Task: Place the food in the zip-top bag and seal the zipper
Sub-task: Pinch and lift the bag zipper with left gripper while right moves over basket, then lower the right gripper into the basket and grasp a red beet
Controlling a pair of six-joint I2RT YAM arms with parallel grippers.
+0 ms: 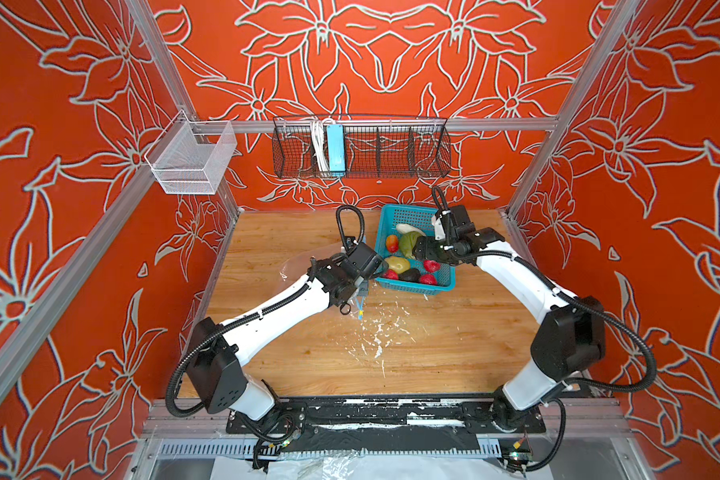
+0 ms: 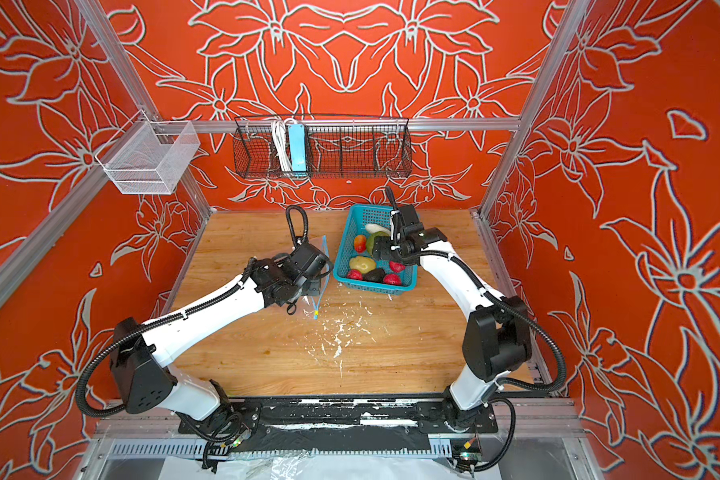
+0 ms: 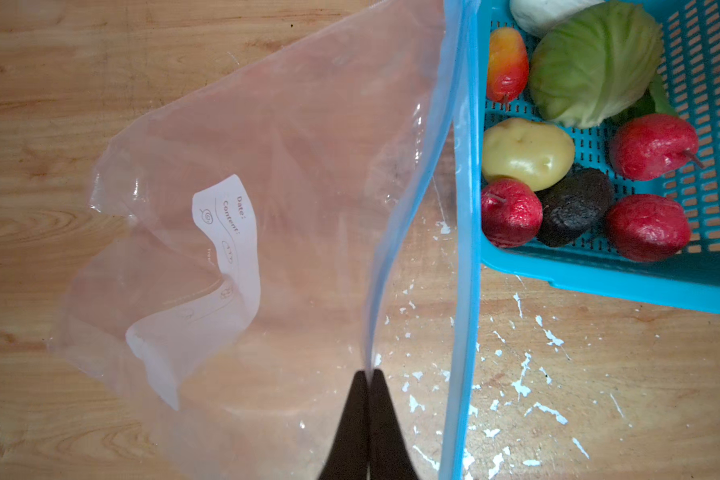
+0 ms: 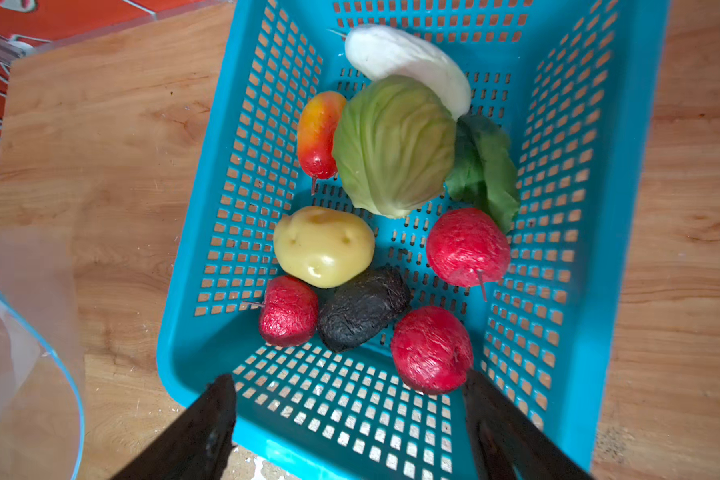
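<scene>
Both top views: high, from base side, steeply down on whole table (image 1: 433,353). Left wrist: close over bag (image 3: 308,145), basket (image 3: 599,274) at side. Right wrist: close above basket. Wrist views share basket.

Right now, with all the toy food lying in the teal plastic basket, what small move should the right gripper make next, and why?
Probably lower the open right gripper over the round red toy fruit beside its finger in the teal perforated plastic basket. The clear zip-top plastic bag is empty, and the shut left gripper holds its mouth open.

Left claw (image 3: 368,376) pinched together — right claw (image 4: 348,380) spread wide, seemingly tilted downward.
</scene>
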